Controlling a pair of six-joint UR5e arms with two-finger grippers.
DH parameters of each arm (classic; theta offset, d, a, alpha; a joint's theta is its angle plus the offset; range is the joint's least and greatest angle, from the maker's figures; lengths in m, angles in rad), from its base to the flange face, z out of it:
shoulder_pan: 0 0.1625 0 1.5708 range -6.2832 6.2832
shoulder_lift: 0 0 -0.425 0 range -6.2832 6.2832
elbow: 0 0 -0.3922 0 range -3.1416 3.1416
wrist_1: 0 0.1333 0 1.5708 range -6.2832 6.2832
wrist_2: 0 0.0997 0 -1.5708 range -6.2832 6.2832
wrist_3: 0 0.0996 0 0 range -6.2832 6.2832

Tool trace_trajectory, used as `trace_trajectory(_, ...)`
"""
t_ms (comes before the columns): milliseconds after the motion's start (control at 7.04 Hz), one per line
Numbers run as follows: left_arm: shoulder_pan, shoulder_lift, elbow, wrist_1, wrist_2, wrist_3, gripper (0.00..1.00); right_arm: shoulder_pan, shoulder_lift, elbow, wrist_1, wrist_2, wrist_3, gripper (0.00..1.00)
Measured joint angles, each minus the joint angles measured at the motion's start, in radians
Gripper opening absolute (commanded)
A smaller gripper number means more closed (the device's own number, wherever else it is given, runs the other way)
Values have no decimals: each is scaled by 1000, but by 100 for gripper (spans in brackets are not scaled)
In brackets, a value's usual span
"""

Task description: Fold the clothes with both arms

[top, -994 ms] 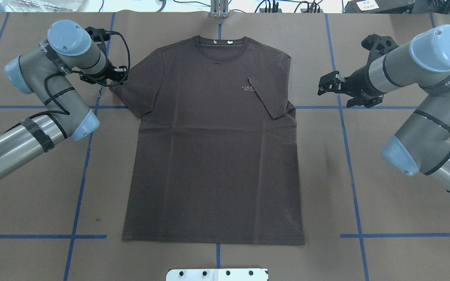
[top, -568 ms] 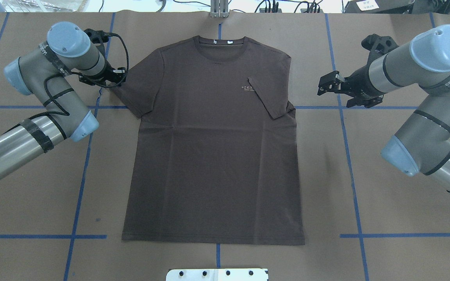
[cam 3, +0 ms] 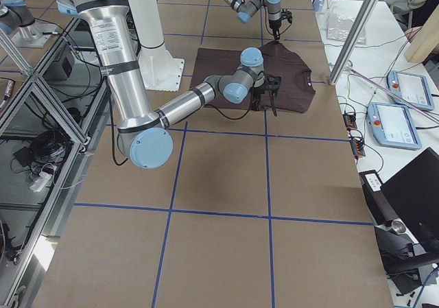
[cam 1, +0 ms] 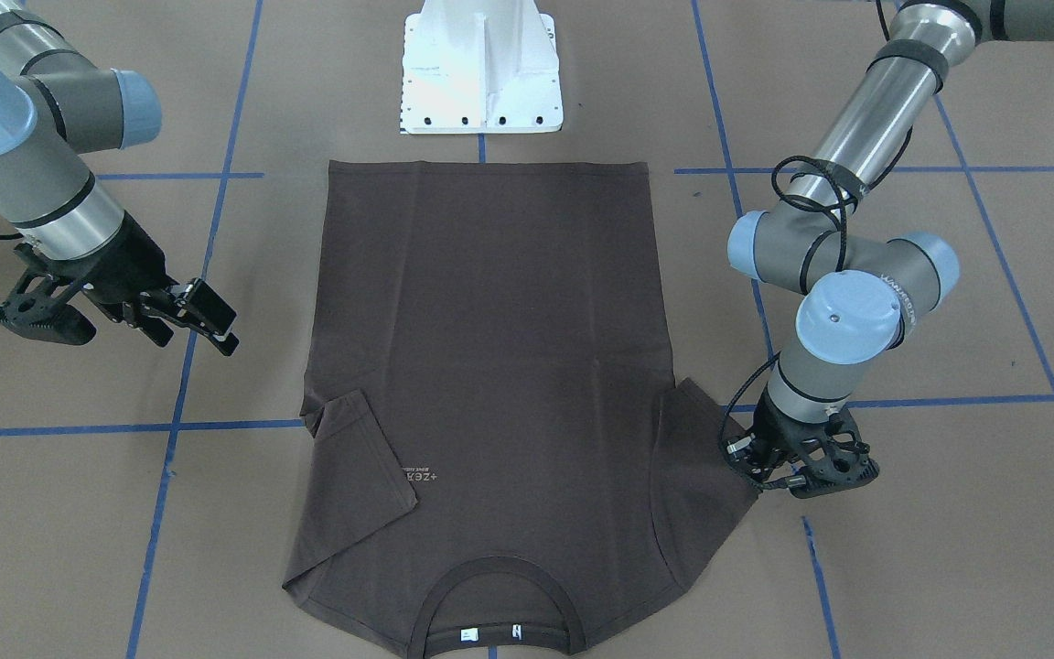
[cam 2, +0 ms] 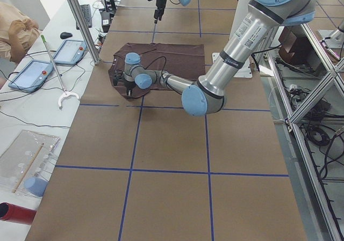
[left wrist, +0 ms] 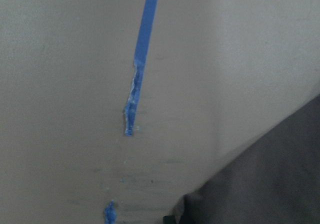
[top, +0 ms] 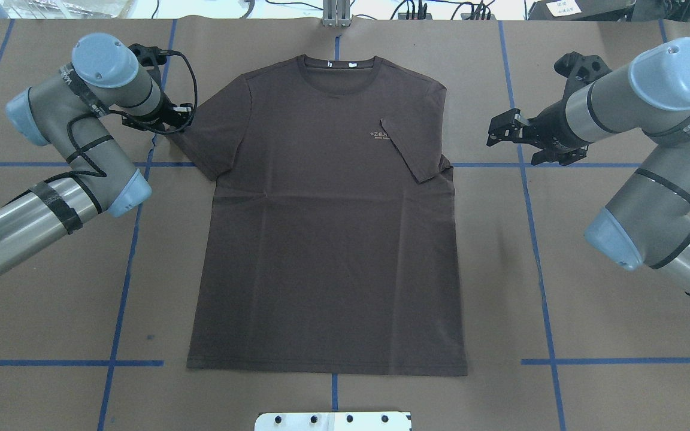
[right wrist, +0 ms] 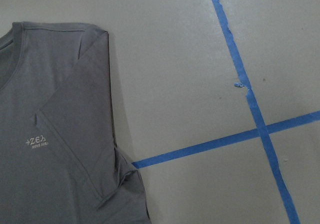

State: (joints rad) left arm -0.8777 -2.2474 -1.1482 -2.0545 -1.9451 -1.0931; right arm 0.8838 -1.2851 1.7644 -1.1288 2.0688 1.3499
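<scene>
Left gripper point(top: 178, 120) at T-shirt point(top: 327, 239) sleeve edge, pinching the cloth. Right gripper point(top: 493, 133) spread, well apart from cloth, above table point(top: 560, 269).

Two arms, two grippers, as we find them

Item one, the left arm point(top: 78, 152): we log it folded sharply at the elbow, wrist turned downward, with the left gripper point(cam 1: 758, 464) pointing down and set very low. Its fingers are at the shirt's sleeve edge, the jaws closed on the cloth. Item two, the right arm point(top: 644, 179): we log the forearm reaching inward and the wrist turned downward. The right gripper point(top: 496, 134) is raised and aimed nearly straight down, its jaws parted with nothing between them. We note the two grippers well apart, on opposite sides.
</scene>
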Motion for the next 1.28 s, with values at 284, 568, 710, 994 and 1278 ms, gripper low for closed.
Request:
trace_trajectory(284, -3, -61, -53, 63, -93, -37, 0, -1, 0, 2, 1, 0, 0, 100)
trace_trajectory(568, 10, -112, -65, 102, -114, -87, 0, 1, -3, 9, -4, 13, 1, 100)
trace_trajectory(710, 20, -132, -30, 78, -113, -102, 0, 1, -9, 9, -5, 21, 1, 100)
trace_trajectory(994, 25, -165, 61, -5, -110, -112, 0, 0, -20, 7, -4, 26, 2, 100)
trace_trajectory(1278, 28, -189, 87, -24, -109, -113, 56, -1, -22, 4, -1, 23, 2, 100)
